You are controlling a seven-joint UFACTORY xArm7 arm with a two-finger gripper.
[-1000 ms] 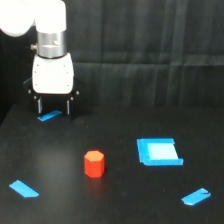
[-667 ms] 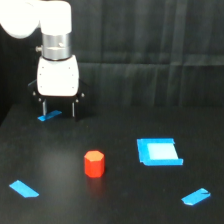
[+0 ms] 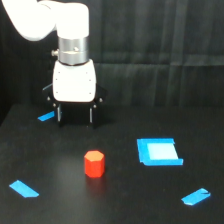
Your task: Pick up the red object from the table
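The red object [image 3: 94,164] is a small red-orange hexagonal block standing on the black table [image 3: 120,200], a little left of the middle in the exterior view. My gripper [image 3: 75,116] hangs from a white body behind and slightly left of the block, above the table and apart from it. Its two dark fingers [image 3: 91,114] point down, spread apart with nothing between them.
A flat blue square piece [image 3: 159,151] lies to the right of the block. Blue tape strips lie at the back left [image 3: 46,116], front left [image 3: 24,188] and front right [image 3: 196,196]. A dark curtain hangs behind the table.
The gripper has moved toward the exterior view's right, closer to the red block, its fingers still spread. The block has not moved.
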